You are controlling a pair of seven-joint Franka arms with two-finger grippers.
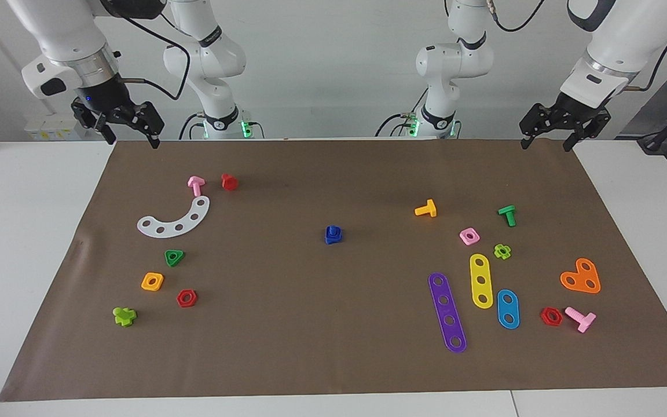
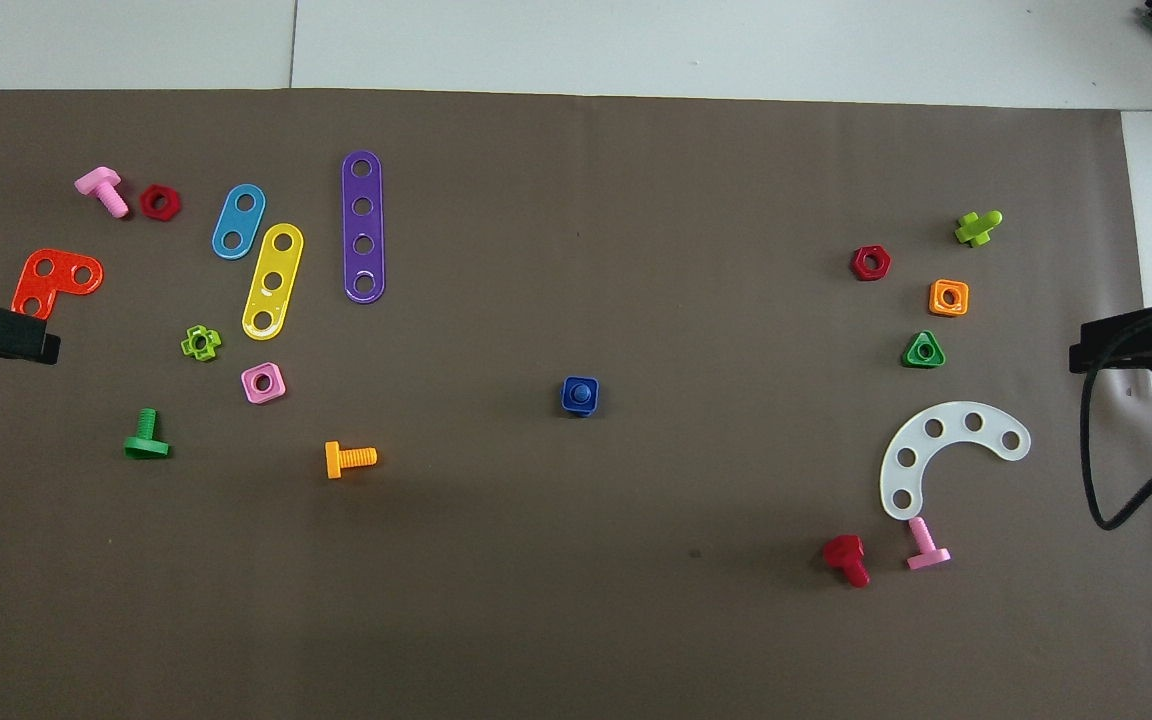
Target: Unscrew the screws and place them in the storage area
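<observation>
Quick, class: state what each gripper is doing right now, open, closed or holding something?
Left gripper: open, empty, raised over the brown paper mat's edge.
Right gripper: open, empty, likewise.

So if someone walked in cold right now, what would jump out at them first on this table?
Probably the dark blue bolt and nut, still joined, alone at the middle of the brown mat, with bare mat around it. Colourful pieces cluster toward each end: the purple strip toward the left arm's end, the white curved strip toward the right arm's. Both arms wait, left gripper and right gripper open over the mat's opposite ends.
</observation>
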